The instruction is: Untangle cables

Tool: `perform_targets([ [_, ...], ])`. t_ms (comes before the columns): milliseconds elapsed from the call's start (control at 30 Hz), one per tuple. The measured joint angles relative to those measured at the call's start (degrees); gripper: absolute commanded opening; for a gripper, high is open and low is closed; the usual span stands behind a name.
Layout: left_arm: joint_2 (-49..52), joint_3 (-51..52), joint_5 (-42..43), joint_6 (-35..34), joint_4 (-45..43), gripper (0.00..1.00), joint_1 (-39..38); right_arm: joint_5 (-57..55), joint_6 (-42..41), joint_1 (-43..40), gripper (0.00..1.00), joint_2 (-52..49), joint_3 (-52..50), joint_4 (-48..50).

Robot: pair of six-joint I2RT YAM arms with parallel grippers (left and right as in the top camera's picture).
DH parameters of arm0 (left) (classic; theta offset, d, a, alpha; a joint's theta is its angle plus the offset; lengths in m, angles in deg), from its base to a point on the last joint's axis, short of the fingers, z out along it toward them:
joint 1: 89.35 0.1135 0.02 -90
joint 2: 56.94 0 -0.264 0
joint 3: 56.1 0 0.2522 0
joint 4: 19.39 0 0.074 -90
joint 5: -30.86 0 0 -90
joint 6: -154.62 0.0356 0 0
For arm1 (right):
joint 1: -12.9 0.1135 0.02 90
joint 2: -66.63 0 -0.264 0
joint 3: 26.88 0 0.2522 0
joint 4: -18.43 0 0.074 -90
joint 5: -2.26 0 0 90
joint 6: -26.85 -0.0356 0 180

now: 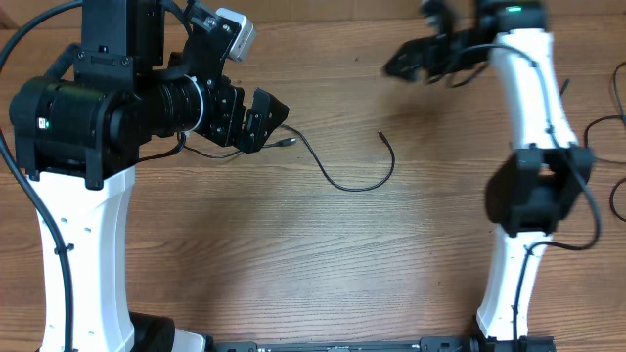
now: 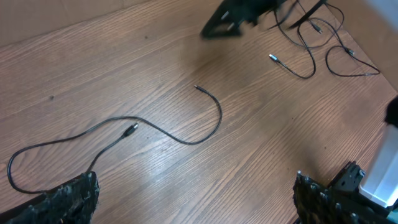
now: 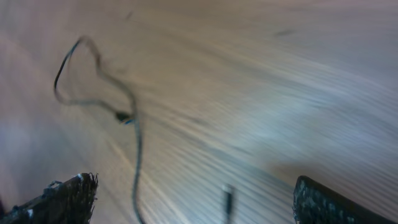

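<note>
— Is there anything here you can read off to me?

— No. You have no legible text, label, brand or number in any of your three views. The arm casings [image 1: 93, 244] are plain black and white, and the counter [image 1: 293, 254] shows you only wood grain. The plugs on the cables [image 2: 180, 138] are too small to show any marking, and your right wrist view is too blurred to read.

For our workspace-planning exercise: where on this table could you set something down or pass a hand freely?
Free: the wide middle of the table, between left arm and right arm, below the curved cable; also the strip above it, between left hand and right hand. Crowded: the right edge, where loose cables lie.
</note>
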Motion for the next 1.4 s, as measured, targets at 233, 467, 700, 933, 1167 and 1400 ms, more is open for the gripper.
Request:
perform_targets([
  [233, 0.0, 0.0, 0.0, 0.0, 0.0, 1.0, 0.0, -2.1, 5.4, 12.3, 1.0, -1.1, -0.3, 1.1],
  [467, 0.0, 0.0, 0.0, 0.0, 0.0, 1.0, 0.0, -8.4, 7.0, 22.1, 1.0, -2.0, -0.3, 6.0],
  [700, 0.0, 0.0, 0.0, 0.0, 0.0, 1.0, 0.0, -10.2, 7.4, 27.6, 1.0, -2.1, -3.7, 11.9],
  [933, 0.0, 0.0, 0.0, 0.0, 0.0, 0.99, 0.0, -10.7, 7.4, 30.7, 1.0, -2.3, -10.0, 18.6],
  [1167, 0.0, 0.0, 0.0, 0.0, 0.0, 0.99, 0.0, -11.1, 7.3, 31.4, 0.97, -2.5, -16.0, 30.3],
  [1400, 0.0, 0.0, 0.0, 0.0, 0.0, 1.0, 0.0, -12.3, 7.4, 31.4, 0.94, -2.6, -19.8, 39.8],
])
